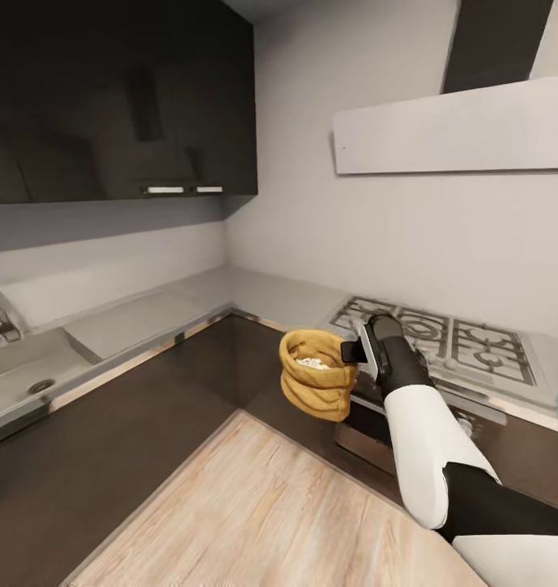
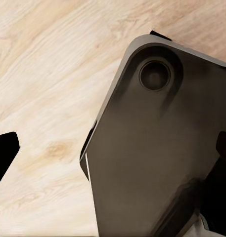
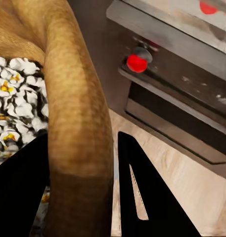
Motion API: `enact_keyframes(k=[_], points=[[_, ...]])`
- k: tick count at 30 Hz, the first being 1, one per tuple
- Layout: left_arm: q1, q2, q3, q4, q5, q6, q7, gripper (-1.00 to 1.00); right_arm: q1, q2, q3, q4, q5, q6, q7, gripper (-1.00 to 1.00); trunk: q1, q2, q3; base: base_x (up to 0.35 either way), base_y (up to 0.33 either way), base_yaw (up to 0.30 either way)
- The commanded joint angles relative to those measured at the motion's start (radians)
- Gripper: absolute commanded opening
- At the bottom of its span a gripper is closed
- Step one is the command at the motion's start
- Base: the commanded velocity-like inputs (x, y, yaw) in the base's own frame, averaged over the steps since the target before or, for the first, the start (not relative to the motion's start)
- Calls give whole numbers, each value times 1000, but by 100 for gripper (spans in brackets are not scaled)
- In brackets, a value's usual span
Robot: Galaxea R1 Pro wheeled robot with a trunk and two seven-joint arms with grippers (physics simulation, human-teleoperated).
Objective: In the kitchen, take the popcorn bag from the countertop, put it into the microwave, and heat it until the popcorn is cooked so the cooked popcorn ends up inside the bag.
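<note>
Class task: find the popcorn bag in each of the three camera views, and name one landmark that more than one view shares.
Head view: the popcorn bag hangs centre frame, its rim pinched by the right gripper, above the wooden floor.
Left wrist view: not in this picture.
Right wrist view: its rolled rim runs between the dark fingers, popcorn inside.
Shared landmark: the wooden floor.

The right arm [image 1: 429, 432] reaches forward and up from the lower right of the head view, white forearm leading to a dark wrist. Its claw [image 1: 353, 352] is clamped on the rolled rim of the bag [image 1: 315, 383], holding it in the air. In the right wrist view one black finger [image 3: 142, 192] sits outside the rim and the other inside. A dark tip of the left claw [image 2: 4, 155] shows in the left wrist view, above the robot's dark base [image 2: 157, 148]
</note>
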State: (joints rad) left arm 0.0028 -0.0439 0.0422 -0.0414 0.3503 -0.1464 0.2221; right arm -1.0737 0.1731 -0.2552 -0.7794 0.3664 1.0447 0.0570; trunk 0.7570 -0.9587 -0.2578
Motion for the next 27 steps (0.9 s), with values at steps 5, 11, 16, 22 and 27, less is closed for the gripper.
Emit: enact_keyframes(k=[5,11,16,22,27], points=[[0,1,4,-2,2,-2,2,100,4,1,-4,-2,6,2,-12,-100,-1,-1,1,-345,0,-251],[0,2,4,-2,2,-2,1,100,4,1,-4,-13,7,2,-13,-100,-1,-1,5,-345,0,-271],[0,2,4,-2,2,-2,0,100,5,1,-5,-14,8,2,-14,-100,-1,-1,8,-318,0,-279],[0,4,3,-2,1,-1,-1,100,5,1,-4,-14,8,2,-23,-100,-1,-1,11,-194,0,-282],[0,4,3,-2,1,-1,-1,100,5,1,-5,-14,8,2,-23,-100,-1,-1,13,-156,0,-282]])
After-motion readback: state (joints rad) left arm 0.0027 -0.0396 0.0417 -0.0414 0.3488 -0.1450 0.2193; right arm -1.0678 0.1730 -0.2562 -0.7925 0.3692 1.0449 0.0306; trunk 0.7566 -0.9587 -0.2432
